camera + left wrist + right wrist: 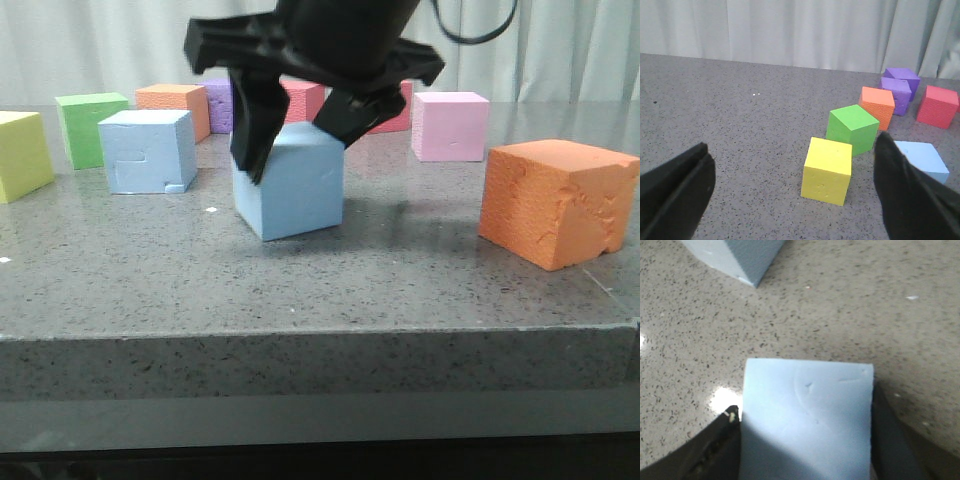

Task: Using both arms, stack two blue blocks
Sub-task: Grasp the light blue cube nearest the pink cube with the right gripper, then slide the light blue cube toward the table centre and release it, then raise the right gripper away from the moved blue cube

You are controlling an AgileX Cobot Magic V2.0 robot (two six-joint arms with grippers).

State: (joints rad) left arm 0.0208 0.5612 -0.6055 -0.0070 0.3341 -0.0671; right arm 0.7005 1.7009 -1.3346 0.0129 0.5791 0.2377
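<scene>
My right gripper is clamped on the smooth blue foam cube mid-table; notched blue cube sits just left. I'd judge the foam light and squashy: grip flat sides gently. Left gripper gapes wide, holding nothing.

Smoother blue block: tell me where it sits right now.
In the front view the smoother blue block is at table centre, between the right gripper jaws, with the notched blue block behind-left and the big orange cube right.
</scene>
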